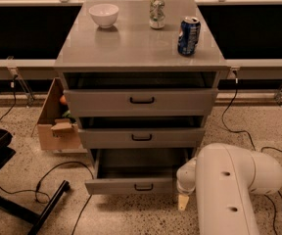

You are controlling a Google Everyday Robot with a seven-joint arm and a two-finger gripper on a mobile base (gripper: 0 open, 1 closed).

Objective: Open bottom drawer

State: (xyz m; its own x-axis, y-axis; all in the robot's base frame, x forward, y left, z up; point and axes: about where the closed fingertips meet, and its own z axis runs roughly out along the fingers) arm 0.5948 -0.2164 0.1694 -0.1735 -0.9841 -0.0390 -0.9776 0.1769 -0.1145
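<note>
My claw (182, 201) hangs low in the frame, right of centre, under the white bulk of my own arm (229, 190). Only a pale tip shows below the wrist, so I cannot tell whether it is released or clenched. It holds nothing that I can see.

The bottom drawer (126, 184) lies just to the left of my claw, at the lower centre of the frame. It is the lowest of three under the bench (131, 43), and its front stands further towards the bottom of the frame than the mid drawer (141, 137) and the top drawer (141, 102) above it. A plain grey inside shows behind the front. I judge it well open already, though perhaps not at full travel.

What matters for me is this. The drawer's front runs left to right across the frame, and my claw sits just beside its right end, at about the same height or a little lower. Its small black handle (143, 187) is at the middle of the front, so it lies to my left and apart from my claw. The drawer slides towards the bottom edge of the frame. Any further pull would need me to shift left to the handle first, then draw straight down-frame, square to the front.
</note>
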